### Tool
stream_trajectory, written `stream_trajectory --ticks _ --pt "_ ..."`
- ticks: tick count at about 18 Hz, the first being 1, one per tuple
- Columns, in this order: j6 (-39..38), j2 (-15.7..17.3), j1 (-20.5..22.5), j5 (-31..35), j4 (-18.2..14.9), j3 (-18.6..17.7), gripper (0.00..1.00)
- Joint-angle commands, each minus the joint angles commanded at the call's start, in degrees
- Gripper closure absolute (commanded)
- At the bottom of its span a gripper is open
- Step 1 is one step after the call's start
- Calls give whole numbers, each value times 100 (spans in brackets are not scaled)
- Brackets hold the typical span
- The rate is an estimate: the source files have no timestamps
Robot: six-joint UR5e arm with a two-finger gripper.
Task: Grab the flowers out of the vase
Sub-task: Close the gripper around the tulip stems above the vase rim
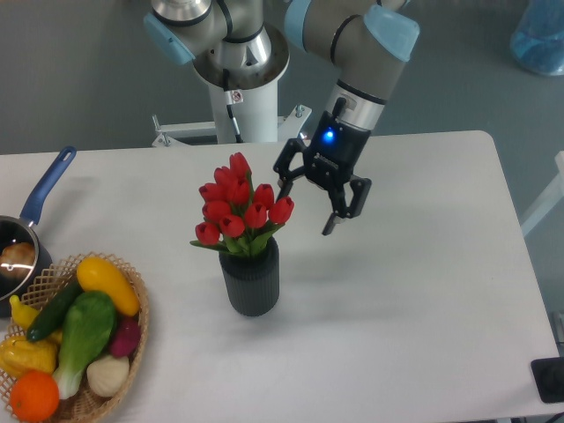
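One bunch of flowers (236,209) stands in one vase (251,278), near the middle of the table (414,308), a little toward its left half. About ten red tulip buds can be counted, though some overlap, with green leaves and stems where they enter the vase. The vase is dark, ribbed and upright.

One gripper (307,207) hangs just beside the bunch on its right, above the table, tilted, its two fingers spread wide with nothing between them. The nearer fingertip (282,196) sits close to the rightmost buds; whether it touches them cannot be told. A blue light glows on the wrist.

At the front left corner lies one wicker basket (132,339) holding about seven pieces of fruit and vegetables. Behind it, at the left edge, is one saucepan (22,242) with a blue handle.

The table is white and smooth with rounded corners. The floor around it is grey, and the arm's white pedestal (247,97) stands behind the far edge.
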Motion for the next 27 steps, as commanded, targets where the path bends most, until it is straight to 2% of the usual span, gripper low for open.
stream_trajectory --ticks 4,10,15,16,17,19,22,27 --pt "414 -290 -26 -598 0 -70 0" --pt "459 -370 -114 -1231 9 -114 1" --pt "581 -510 -255 -1320 18 -106 39" --pt "677 -597 -316 -1320 18 -114 58" --pt "722 -642 -316 -1346 18 -114 72" --pt "722 -642 -308 -1355 9 -114 87" --pt "705 -633 -273 -1363 9 -132 97" --pt "626 -546 -246 -1486 0 -123 100"
